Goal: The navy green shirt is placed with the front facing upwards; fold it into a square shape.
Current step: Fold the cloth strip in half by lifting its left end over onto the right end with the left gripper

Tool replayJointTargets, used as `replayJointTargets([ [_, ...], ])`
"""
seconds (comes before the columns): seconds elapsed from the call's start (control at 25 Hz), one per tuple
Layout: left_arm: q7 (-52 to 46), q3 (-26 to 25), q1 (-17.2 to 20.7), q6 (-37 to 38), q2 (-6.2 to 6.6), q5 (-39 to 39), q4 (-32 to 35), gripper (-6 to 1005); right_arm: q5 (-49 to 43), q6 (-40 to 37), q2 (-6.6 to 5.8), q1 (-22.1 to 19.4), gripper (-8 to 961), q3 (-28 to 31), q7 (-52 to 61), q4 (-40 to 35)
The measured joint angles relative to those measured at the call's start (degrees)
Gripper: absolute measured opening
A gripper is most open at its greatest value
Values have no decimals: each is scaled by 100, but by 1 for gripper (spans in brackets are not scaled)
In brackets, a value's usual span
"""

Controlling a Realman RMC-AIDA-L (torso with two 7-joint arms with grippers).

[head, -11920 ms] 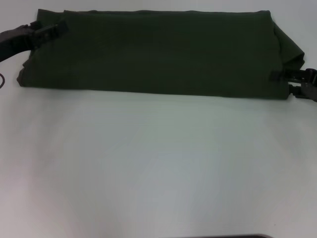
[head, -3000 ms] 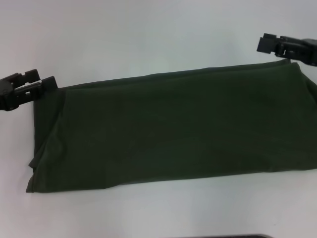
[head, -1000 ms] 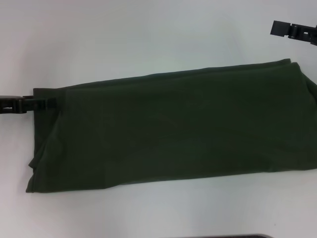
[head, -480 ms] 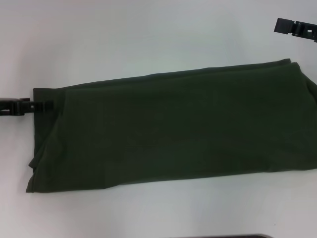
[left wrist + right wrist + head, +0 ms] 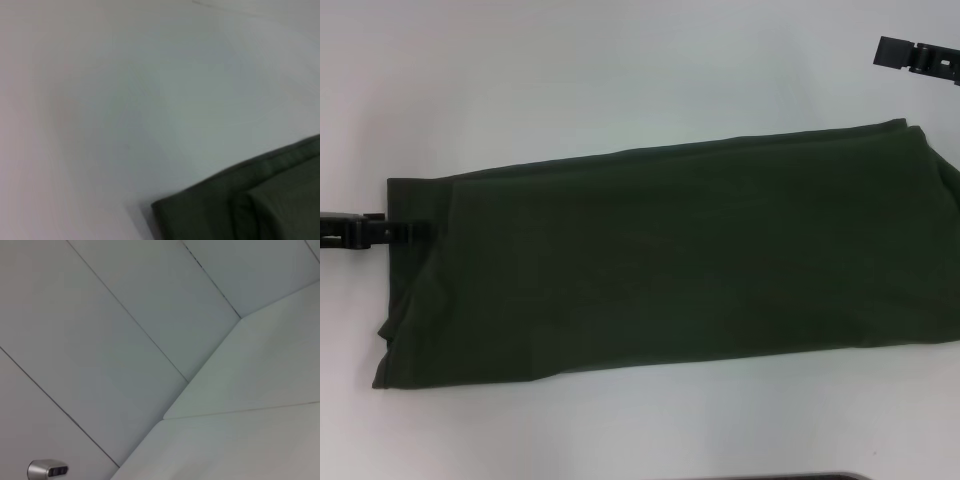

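One navy green shirt (image 5: 670, 260), already folded into a long band. It lies flat on the white table (image 5: 620, 80), running across the head view from the robot's left to past the right frame edge, and is slightly tilted so the right end sits farther from the robot. No print or tag is visible; only plain dark fabric shows.

Handling, as a judgement: soft, light, limp cotton. It will drape and sag once lifted and has no stiffness to push against. The stacked layers can slide apart, so a pinch should catch every layer at an end edge or corner. The left wrist view shows a layered corner (image 5: 210, 210) with an inner fold set back from the outer edge, which makes it easy to miss a layer there.

Count: one shirt, two grippers.

Left gripper (image 5: 405, 229) is low at the shirt's left end edge, tips touching or overlapping the fabric. It is not clamped on cloth, but whether the claw is apart or closed can't be told.

Right gripper (image 5: 892, 52) is at the far right, above the table and well apart from the shirt. Claw state can't be told either.
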Motion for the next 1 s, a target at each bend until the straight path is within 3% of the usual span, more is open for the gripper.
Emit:
replayJointTargets([
  [1.0,22,224,-88,580,-39,249,-17,818,0,-3,-3,-27,884,44,0,0],
])
